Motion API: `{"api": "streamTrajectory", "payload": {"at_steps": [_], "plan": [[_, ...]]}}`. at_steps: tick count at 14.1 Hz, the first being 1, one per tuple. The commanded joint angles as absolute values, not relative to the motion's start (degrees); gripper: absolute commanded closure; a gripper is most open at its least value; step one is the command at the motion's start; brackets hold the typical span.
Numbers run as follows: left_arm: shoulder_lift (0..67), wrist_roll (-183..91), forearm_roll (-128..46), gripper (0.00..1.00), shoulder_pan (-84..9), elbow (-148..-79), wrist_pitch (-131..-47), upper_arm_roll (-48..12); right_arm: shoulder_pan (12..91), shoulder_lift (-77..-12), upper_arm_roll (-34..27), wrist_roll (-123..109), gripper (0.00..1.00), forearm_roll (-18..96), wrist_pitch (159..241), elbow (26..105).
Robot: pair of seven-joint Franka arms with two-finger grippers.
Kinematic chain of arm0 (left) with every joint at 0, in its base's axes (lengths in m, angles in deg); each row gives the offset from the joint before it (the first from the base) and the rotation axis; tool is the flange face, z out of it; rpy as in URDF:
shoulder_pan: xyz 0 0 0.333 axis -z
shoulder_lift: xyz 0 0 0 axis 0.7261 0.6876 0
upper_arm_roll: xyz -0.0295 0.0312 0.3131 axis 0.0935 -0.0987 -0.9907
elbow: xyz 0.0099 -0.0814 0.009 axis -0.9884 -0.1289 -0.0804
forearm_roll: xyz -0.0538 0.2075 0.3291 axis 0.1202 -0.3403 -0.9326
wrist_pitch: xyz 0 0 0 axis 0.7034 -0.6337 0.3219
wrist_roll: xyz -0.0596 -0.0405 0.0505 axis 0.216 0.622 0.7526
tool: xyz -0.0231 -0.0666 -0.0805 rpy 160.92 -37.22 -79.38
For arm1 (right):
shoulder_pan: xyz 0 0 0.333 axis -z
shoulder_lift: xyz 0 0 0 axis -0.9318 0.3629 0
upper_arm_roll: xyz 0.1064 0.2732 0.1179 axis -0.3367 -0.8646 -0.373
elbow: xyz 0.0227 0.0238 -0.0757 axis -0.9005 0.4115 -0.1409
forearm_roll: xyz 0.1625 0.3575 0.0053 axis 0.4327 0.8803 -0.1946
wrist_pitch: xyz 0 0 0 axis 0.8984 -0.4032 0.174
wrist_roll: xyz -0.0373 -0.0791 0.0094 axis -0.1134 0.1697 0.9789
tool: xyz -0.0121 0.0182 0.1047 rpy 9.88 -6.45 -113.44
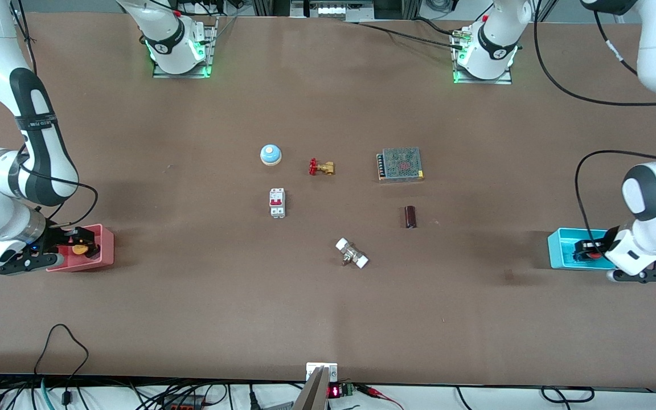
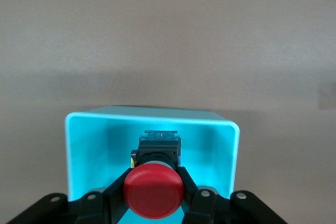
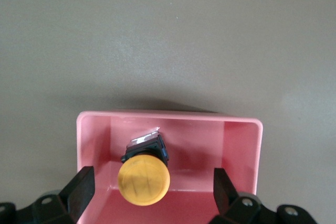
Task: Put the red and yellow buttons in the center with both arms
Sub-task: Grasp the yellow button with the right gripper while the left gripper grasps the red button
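Observation:
The red button (image 2: 154, 191) stands in a cyan bin (image 2: 152, 115) at the left arm's end of the table; in the front view the button (image 1: 594, 254) is barely visible in that bin (image 1: 558, 250). My left gripper (image 2: 155, 179) (image 1: 590, 249) is inside the bin, shut on the red button, its fingers (image 2: 118, 195) pressed against the body under the cap. The yellow button (image 3: 143, 179) (image 1: 80, 249) stands in a pink bin (image 3: 168, 116) (image 1: 106, 245) at the right arm's end. My right gripper (image 3: 152, 178) (image 1: 77, 242) is open around it, its fingers (image 3: 79, 190) well clear of the cap.
On the brown tabletop (image 1: 339, 210) around the middle lie a blue dome, a brass valve with a red handwheel (image 1: 321, 167), a white circuit breaker (image 1: 277, 202), a mesh-topped power supply (image 1: 400, 164), a dark cylinder (image 1: 410, 216) and a white-ended fitting (image 1: 352, 253).

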State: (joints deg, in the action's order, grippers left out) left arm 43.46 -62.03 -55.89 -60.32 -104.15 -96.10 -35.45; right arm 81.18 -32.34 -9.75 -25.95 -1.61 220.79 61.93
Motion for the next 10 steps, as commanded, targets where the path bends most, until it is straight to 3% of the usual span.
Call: {"api": "streamTrajectory", "payload": {"at_steps": [1, 6, 8, 10], "plan": [[38.76, -63.11, -56.75, 0.71, -58.18, -102.61, -88.01, -35.03, 82.43, -31.63, -10.49, -28.29, 0.00, -2.35, 222.55, 62.24], [37.43, -48.64, -56.67, 0.73, -45.88, -100.40, -76.04, -35.03, 82.43, -30.83, -10.49, -28.29, 0.00, -2.35, 222.72, 62.24], [37.43, -41.86, -56.40, 0.73, -41.75, -103.64, -76.19, -34.59, 82.43, -30.57, -10.49, -28.29, 0.00, -2.35, 222.90, 62.33], [37.52, -36.85, -56.40, 0.74, -37.79, -106.62, -77.77, -34.42, 82.35, -30.40, -10.49, -28.37, 0.07, -2.35, 223.08, 62.24]]}}
